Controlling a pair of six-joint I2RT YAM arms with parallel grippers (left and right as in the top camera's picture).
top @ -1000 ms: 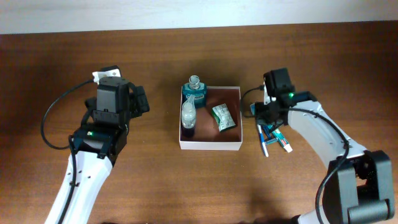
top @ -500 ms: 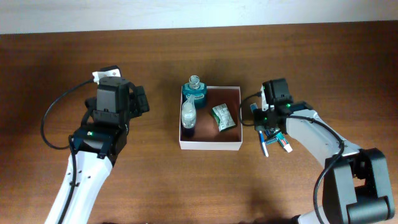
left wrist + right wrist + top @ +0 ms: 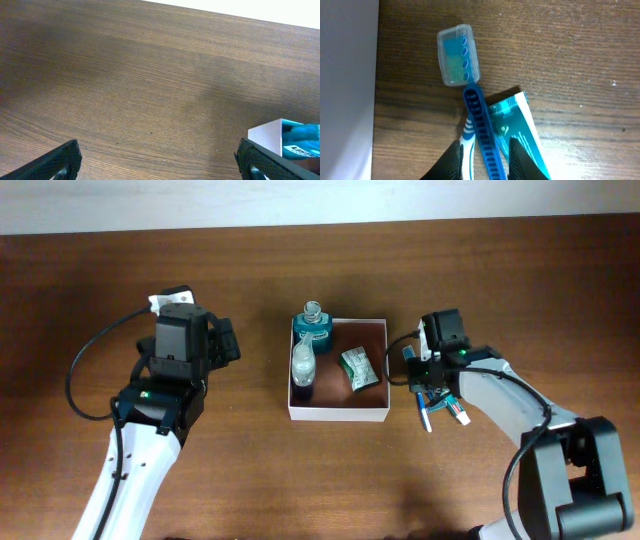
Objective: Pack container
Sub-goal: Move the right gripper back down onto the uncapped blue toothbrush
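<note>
Two bottles (image 3: 302, 365), one sachet (image 3: 356, 368) in container (image 3: 340, 412); one toothbrush (image 3: 479, 115) inside right claw (image 3: 485, 157), grip unclear; left claw (image 3: 160, 160) spread.

Overhead, the light falls even and fairly bright on the wooden table (image 3: 320, 480). Shadows are faint and soft, and the white strip (image 3: 320, 200) at 12 o'clock is blown out. Left wrist view: a dim patch spreads from 9 o'clock, the 1 o'clock corner is overexposed, and the left gripper's dark fingers (image 3: 62, 160) smear at 7 and 5. Right wrist view is dimmer and warm. The toothbrush (image 3: 475, 107) is crisp, the right gripper's fingers (image 3: 454, 160) are soft at 6, and the container (image 3: 347, 90) wall is a flat grey wash at 9.
</note>
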